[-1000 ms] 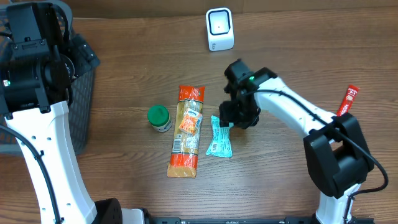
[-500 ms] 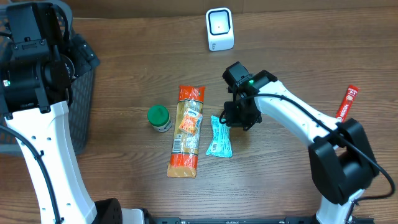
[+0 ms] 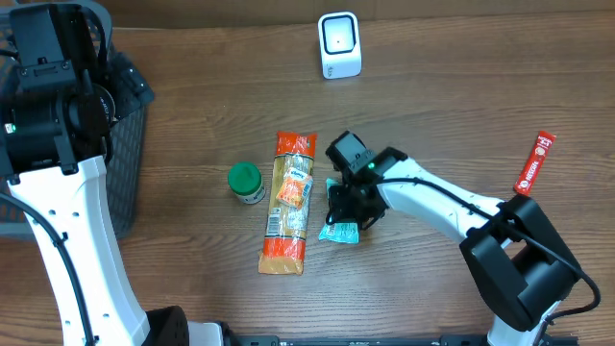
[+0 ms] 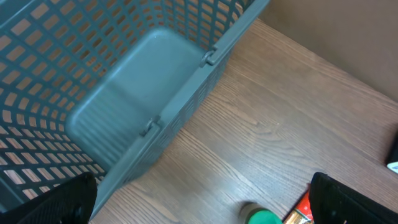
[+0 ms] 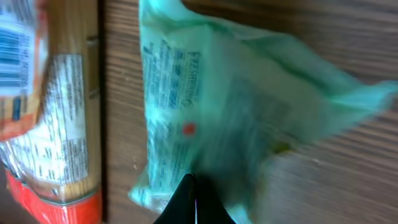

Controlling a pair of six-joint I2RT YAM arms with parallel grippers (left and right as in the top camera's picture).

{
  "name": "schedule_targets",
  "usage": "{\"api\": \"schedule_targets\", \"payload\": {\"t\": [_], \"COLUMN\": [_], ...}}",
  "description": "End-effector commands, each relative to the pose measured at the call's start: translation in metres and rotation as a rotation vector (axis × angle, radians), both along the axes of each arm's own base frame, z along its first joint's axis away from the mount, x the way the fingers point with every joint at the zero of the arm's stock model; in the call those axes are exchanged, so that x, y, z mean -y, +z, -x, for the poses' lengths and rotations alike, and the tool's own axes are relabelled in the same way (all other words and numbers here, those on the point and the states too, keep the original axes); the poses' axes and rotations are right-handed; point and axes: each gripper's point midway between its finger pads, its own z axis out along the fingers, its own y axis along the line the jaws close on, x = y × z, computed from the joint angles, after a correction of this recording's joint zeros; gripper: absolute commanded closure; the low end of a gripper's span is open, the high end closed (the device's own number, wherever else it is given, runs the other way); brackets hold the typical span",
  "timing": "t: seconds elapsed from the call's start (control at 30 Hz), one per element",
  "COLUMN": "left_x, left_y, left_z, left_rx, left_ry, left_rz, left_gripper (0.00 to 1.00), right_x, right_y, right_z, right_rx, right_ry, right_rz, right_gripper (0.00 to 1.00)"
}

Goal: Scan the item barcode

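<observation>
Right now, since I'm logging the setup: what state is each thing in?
Right gripper, shut on teal packet.
Left gripper, open, empty.
Teal packet, pinched, lying on the table.
Pasta pack, lying flat.
Jar, green lid on.
Scanner, upright.
Red stick, lying flat.

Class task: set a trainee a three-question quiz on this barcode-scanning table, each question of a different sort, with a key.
1. True or false: the right gripper hangs open above the scanner.
2. Which item lies between the jar and the packet? A. pasta pack B. scanner C. red sachet
3. Fill in: the jaws of the left gripper stand ___.
Key: 1 false, it is shut on the packet; 2 A; 3 open.
</observation>
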Motion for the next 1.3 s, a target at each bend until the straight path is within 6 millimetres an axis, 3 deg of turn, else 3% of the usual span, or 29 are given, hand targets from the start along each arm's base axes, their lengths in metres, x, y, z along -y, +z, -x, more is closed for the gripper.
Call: {"api": "schedule_targets", "payload": {"t": [0.0,0.1,0.2,0.37,0.5,0.6,0.77,0.93,1.07,1.27], "left_x": [-0.004,-0.004,-0.004,-0.004,-0.003,-0.004,-0.004,-0.004,-0.004,-0.004], "left_y": [0.002,0.002,0.002,0.002,0.002,0.002,0.002,0.002,0.002,0.002], "left_z": [-0.001,-0.001,-0.001,-0.001,-0.001,-0.001,-0.001,-0.001,-0.001,-0.001], "left_rx": [0.000,-0.001,0.000,0.000,0.000,0.000,0.000,0.000,0.000,0.000], "left_ry": [0.006,0.005,0.006,0.006,0.005,0.006,0.006,0.006,0.006,0.006], "left_rz": [-0.015,-0.016,-0.015,-0.015,-0.015,-0.015,-0.015,-0.015,-0.015,-0.015], "left_gripper": [0.00,0.00,0.00,0.01,0.00,0.00,0.00,0.00,0.00,0.00], "right_x": [0.001,0.002,0.009,0.044,0.063,0.056,0.058,0.060,0.077,0.087], "right_y": [-0.006,-0.007,-0.004,0.010,0.015,0.019,0.021,0.048,0.064,0.052], "right_z": [0.008,0.008,-0.005,-0.041,-0.057,-0.053,-0.048,-0.047,-0.049,-0.037], "right_rx": [-0.024,-0.027,0.012,0.071,0.057,0.023,0.011,0.006,0.013,-0.033], "right_ry": [-0.044,-0.045,-0.069,-0.169,-0.218,-0.120,-0.087,-0.038,-0.046,-0.042], "right_rz": [-0.025,-0.027,0.003,0.108,0.087,-0.004,0.001,0.022,0.115,0.148], "right_gripper": [0.96,0.96,0.96,0.96,0.96,0.96,0.96,0.97,0.96,0.96]}}
